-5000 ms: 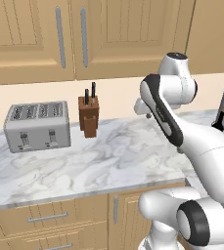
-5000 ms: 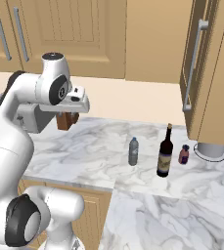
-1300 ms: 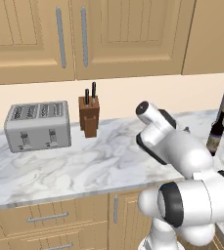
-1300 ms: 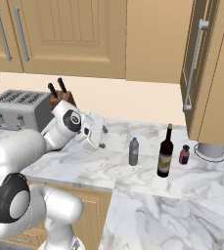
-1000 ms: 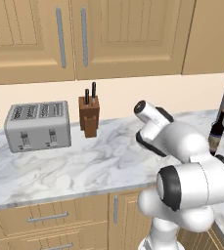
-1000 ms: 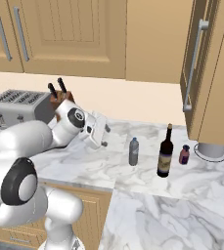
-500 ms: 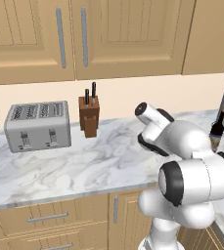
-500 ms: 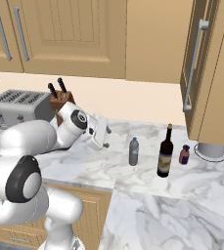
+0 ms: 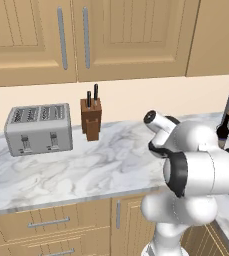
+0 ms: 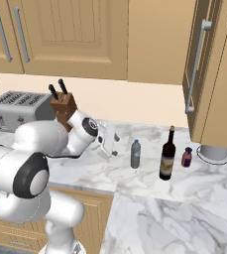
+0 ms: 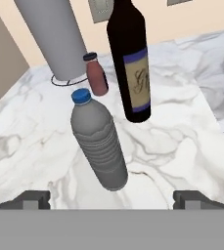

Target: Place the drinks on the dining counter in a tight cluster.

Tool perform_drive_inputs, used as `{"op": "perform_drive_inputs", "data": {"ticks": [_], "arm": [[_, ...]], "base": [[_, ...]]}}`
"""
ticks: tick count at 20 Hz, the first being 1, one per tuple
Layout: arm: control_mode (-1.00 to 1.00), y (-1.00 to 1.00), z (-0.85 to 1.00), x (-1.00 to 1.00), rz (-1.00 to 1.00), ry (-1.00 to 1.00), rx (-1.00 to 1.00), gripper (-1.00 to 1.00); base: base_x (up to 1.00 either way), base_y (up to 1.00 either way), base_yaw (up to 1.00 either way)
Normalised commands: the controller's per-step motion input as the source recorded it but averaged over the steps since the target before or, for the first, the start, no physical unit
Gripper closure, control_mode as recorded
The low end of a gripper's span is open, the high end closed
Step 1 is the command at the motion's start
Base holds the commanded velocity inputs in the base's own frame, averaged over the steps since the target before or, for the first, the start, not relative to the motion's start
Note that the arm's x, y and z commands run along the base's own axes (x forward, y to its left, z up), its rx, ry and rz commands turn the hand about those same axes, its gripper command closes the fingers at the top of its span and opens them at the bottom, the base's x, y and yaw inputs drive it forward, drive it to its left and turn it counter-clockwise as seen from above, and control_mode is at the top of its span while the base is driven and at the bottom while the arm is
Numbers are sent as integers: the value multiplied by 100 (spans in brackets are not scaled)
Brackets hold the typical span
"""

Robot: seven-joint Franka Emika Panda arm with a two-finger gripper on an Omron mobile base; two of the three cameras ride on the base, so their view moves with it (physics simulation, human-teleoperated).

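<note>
The gripper [image 10: 111,145] is wide open and holds nothing. It hangs low over the white-grey swirly marble counter [image 10: 149,188], pointing toward the bottles.

In the hand view, the small grey bottle [image 11: 100,141] is closest, right in the middle. It is see-through grey plastic with ridges round its belly and a blue cap. It stands up straight, cap on top, though it looks tilted here.

At about 1 o'clock from it stands the tall wine bottle [image 11: 131,63], dark and shiny, with a pale label edged in blue. Its long neck points up.

At 12 o'clock is the little reddish bottle [image 11: 97,74] with a dark cap, also upright, next to a smooth grey round pillar shape [image 11: 52,34].

The three bottles stand near each other but apart.
</note>
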Motion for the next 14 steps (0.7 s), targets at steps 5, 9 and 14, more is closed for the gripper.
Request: {"op": "perform_drive_inputs", "data": {"ticks": [5, 9, 14], "arm": [[-100, -19, -14, 21, 0, 0, 0, -100], [-100, -31, 0, 17, 0, 0, -6, -100], [-100, -12, 0, 2, -1, 1, -7, -100]], "base": [[0, 0, 0], [0, 0, 0], [0, 0, 0]]}}
